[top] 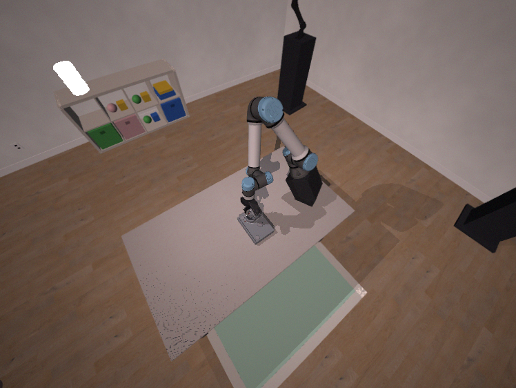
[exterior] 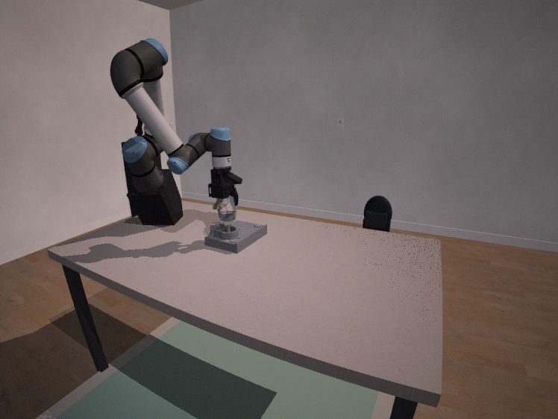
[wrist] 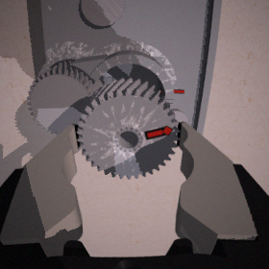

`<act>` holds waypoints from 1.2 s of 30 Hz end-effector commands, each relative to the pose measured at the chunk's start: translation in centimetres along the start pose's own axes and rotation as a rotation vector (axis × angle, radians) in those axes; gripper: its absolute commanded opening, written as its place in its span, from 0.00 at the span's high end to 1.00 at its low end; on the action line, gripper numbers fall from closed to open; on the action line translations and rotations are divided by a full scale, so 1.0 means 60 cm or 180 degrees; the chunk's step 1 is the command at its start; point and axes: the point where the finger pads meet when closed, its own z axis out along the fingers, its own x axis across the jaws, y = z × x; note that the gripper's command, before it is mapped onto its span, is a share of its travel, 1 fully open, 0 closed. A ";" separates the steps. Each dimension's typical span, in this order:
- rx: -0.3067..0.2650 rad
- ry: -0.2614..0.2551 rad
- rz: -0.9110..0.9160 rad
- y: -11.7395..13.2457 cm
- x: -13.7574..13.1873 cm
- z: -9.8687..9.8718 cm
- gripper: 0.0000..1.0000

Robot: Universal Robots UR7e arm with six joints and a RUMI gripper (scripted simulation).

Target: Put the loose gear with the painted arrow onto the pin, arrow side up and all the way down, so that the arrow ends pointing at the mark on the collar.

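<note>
My gripper is shut on the loose gear, gripping it by its toothed rim. The gear's red arrow faces up and points right in the wrist view. The gear hangs just above the grey base plate, over the near part of the round collar. The collar's red mark lies a little beyond and to the right of the arrow tip. A second gear sits on the plate to the left. The pin is hidden under the held gear.
The plate lies on a pale table near the arm's black base. A round stub stands at the plate's far end. A shelf, black pedestals and a green mat surround the table.
</note>
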 end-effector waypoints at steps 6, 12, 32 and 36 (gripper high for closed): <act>0.0007 0.0011 -0.0455 0.000 0.001 -0.001 1.00; 0.0007 0.0011 -0.0726 0.000 0.001 -0.001 1.00; 0.0006 0.0012 -0.1224 0.000 0.001 -0.001 1.00; 0.0006 0.0012 -0.1273 0.000 0.001 -0.001 1.00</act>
